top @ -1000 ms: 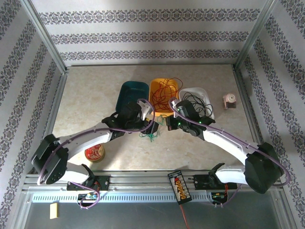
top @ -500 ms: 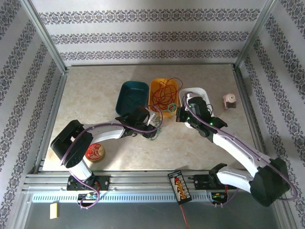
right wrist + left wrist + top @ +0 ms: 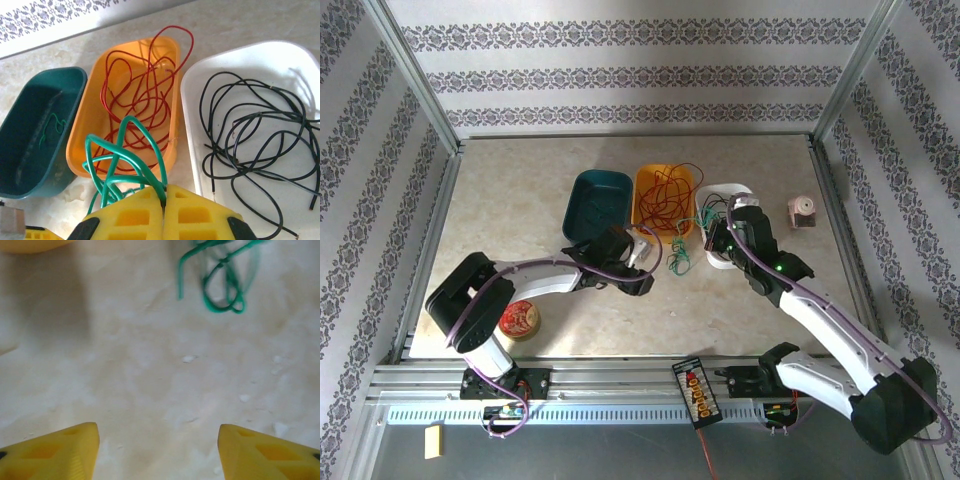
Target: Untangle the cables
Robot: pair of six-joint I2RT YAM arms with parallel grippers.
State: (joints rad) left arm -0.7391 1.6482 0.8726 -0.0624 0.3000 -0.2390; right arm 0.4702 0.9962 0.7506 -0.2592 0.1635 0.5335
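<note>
My right gripper point(image 3: 164, 196) is shut on the green cable point(image 3: 125, 167), whose loops rise in front of its yellow fingers and hang down over the table point(image 3: 679, 252). Red cables point(image 3: 142, 90) lie coiled in the orange bin point(image 3: 85, 125). Black cables point(image 3: 255, 145) lie in the white tray point(image 3: 300, 55). A short green wire point(image 3: 50, 127) rests in the dark teal bin point(image 3: 30, 145). My left gripper point(image 3: 157, 440) is open just above bare table, with the hanging green cable point(image 3: 222, 285) ahead of it, apart from its fingertips.
A round red tin point(image 3: 518, 320) sits at the front left. A pink tape dispenser point(image 3: 802, 211) stands at the right edge. The black connector board point(image 3: 696, 389) lies on the front rail. Metal frame posts border the table.
My right gripper has lifted the green cable away to the right, toward the white tray. My left gripper has let go of it and lowered to the table.
</note>
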